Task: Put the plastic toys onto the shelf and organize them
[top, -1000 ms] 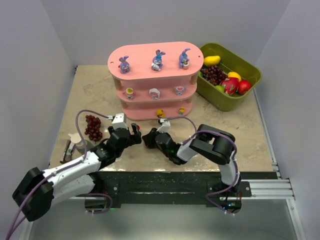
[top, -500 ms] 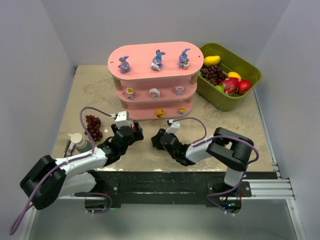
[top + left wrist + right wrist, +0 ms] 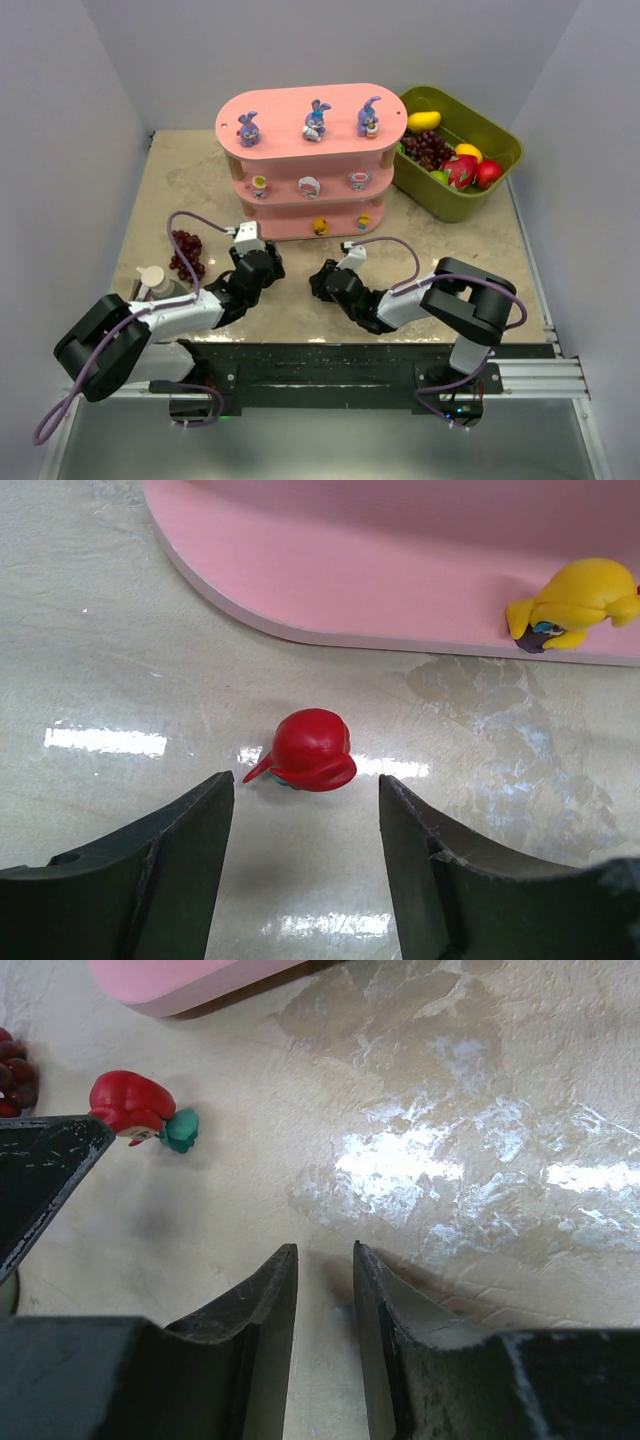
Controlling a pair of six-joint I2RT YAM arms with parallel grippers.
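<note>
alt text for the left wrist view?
A small red toy lies on the glossy marble table, just ahead of the open left gripper and between its two dark fingers. Behind it is the pink shelf base, carrying a yellow toy.

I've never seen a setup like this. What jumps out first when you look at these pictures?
The pink shelf at the back of the table, with three purple-blue bunnies lined along its top board and smaller toys on the boards below. Right of it sits an olive-green bin of bright fake fruit. Up close, a tiny red figurine lies on the table in front of the left gripper, whose fingers are open.
</note>
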